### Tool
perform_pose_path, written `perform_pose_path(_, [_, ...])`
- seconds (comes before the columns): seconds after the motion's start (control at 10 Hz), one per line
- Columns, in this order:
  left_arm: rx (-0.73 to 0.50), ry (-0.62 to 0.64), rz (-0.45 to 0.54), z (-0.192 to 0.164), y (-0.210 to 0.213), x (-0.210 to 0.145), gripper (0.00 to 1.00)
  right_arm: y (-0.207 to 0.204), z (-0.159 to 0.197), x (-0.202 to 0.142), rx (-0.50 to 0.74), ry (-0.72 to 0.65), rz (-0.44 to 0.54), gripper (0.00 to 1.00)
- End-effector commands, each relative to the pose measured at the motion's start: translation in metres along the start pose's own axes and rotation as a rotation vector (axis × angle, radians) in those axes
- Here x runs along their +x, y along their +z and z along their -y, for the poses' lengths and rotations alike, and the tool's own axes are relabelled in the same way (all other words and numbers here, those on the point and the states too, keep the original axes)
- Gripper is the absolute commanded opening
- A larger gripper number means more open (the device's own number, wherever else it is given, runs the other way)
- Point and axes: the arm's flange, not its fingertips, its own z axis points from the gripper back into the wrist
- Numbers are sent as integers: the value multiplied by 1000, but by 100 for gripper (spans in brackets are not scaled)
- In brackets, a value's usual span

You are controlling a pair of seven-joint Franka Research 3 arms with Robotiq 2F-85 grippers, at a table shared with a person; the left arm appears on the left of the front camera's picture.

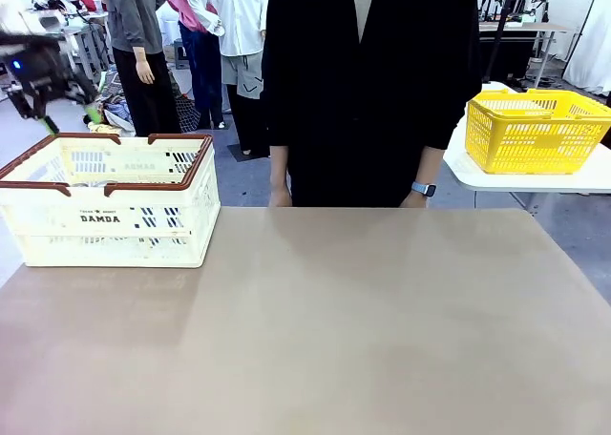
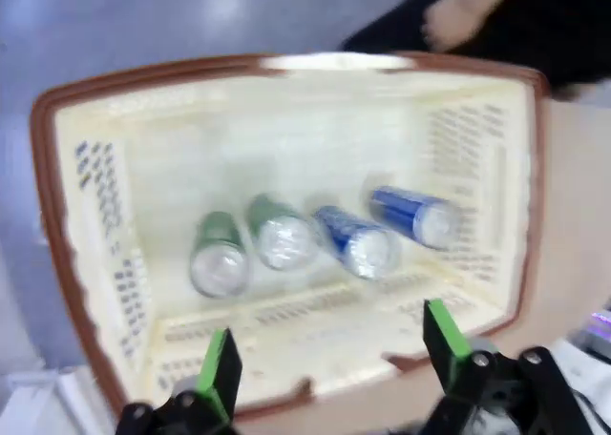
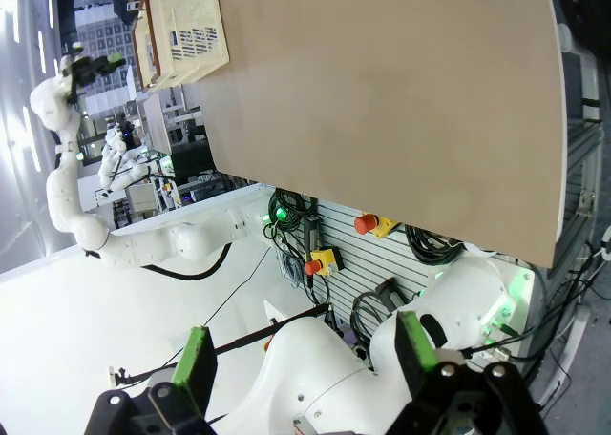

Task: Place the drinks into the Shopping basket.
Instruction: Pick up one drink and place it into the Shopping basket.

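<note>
left gripper [image 2: 329, 368] hangs high over the shopping basket [image 1: 107, 179], jaws spread wide, green pads [image 2: 221, 368] well apart and nothing between them. down inside the basket, four drinks lie side by side on the floor: two green cans [image 2: 218, 252] on one side, two blue cans [image 2: 358, 239] on the other, silver tops facing up toward the camera. the basket sits at the table's [image 1: 382, 340] left far corner. right gripper [image 3: 305, 368] is held back off the table edge, jaws open, holding nothing. the person [image 1: 368, 82] stands at the far side, hands [image 1: 279, 196] resting at the table edge. a yellow basket [image 1: 535, 128] sits on a white table beyond.
</note>
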Motion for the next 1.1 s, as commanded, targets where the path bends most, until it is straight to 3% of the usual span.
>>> perform_pose_path(0.0, [-316, -66, -52, 3, 33, -43, 100, 1, -3, -2, -4, -6, -5, 100])
perform_pose_path(0.2, [-676, -225, -92, 2, 46, -88, 100, 1, -3, -2, -4, -6, -5, 100])
perform_pose_path(0.4, [-883, -156, 53, -28, 48, -153, 100, 1, -3, -2, -4, -6, -5, 100])
perform_pose_path(0.7, [-871, 39, 56, -92, 24, -223, 100, 1, -3, -2, -4, -6, -5, 100])
perform_pose_path(0.9, [-817, 82, 36, -169, -13, -206, 100, 1, -3, -2, -4, -6, -5, 100])
perform_pose_path(1.0, [-907, 17, -36, -179, -26, -192, 100, 1, -3, -2, -4, -6, -5, 100])
